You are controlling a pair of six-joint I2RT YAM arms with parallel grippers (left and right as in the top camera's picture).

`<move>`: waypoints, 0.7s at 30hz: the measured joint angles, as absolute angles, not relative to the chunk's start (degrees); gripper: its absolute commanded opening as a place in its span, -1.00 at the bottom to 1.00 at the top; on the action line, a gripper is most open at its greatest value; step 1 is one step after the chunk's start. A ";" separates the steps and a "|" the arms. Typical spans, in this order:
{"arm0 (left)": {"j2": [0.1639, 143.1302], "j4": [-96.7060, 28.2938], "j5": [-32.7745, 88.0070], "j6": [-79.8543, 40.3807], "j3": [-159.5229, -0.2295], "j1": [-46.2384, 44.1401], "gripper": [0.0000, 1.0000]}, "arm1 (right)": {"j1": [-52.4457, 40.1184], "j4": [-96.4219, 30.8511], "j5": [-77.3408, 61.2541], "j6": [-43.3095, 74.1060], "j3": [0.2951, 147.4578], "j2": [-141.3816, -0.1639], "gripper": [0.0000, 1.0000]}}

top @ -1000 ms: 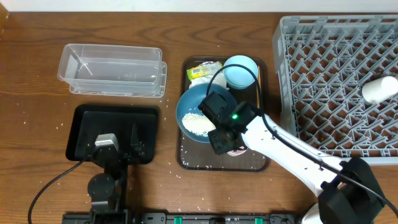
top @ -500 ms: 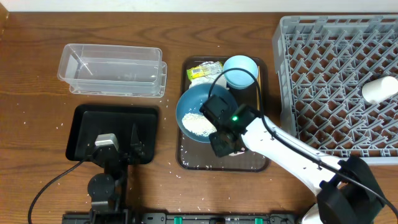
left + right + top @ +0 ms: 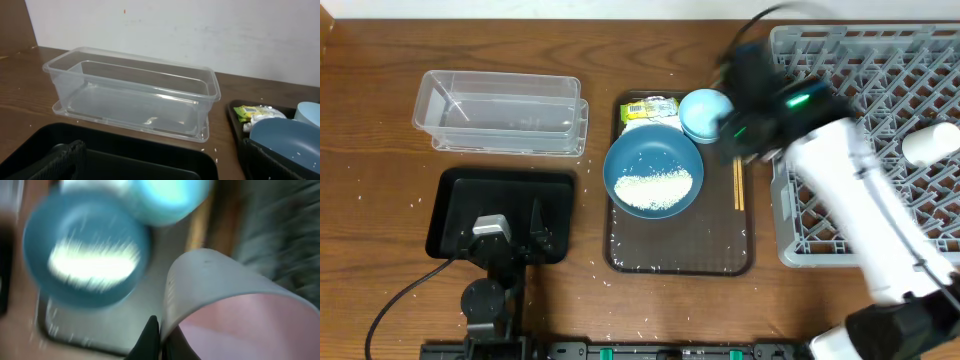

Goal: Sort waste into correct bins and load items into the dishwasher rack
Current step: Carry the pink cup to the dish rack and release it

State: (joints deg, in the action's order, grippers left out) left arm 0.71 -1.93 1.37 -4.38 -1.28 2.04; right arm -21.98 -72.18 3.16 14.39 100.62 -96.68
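step: loading pink cup [image 3: 240,315] into dishwasher rack [image 3: 880,90]. right gripper [image 3: 159,332] pinched on cup rim, blurred, probably just beside rack's left edge. left gripper [image 3: 515,228] wide open, empty, over black tray [image 3: 455,190]. next: centre over free cell, release.

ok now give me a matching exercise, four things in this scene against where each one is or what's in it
Things:
1. dark-blue bowl
2. pink cup
3. clear tub
4. white cup

States:
A. lying in the rack
B. empty
C. holding rice
D. gripped by the right gripper

Pairs: 1-C, 2-D, 3-B, 4-A
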 measured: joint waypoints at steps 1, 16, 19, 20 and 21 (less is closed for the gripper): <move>0.71 -1.91 1.37 -4.40 -1.28 2.04 0.96 | -17.82 -71.20 2.46 12.67 102.39 -96.68 -0.98; 0.71 -1.93 1.39 -4.40 -1.28 2.04 0.96 | 25.43 -32.84 -41.50 -0.43 104.84 -106.54 -0.98; 0.71 -1.91 1.37 -4.40 -1.28 2.04 0.96 | 27.49 -25.30 -49.32 2.87 104.75 -113.23 -0.98; 0.71 -1.89 1.37 -4.38 -1.28 2.04 0.96 | 27.92 -21.67 -52.10 4.73 104.68 -115.59 -0.98; 0.71 -1.93 1.39 -4.40 -1.28 2.04 0.96 | 28.34 -16.95 -55.11 7.27 104.55 -118.52 -0.98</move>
State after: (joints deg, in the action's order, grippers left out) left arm 0.71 -1.93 1.39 -4.40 -1.28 2.04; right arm 28.34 -16.95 -55.11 7.27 104.55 -118.52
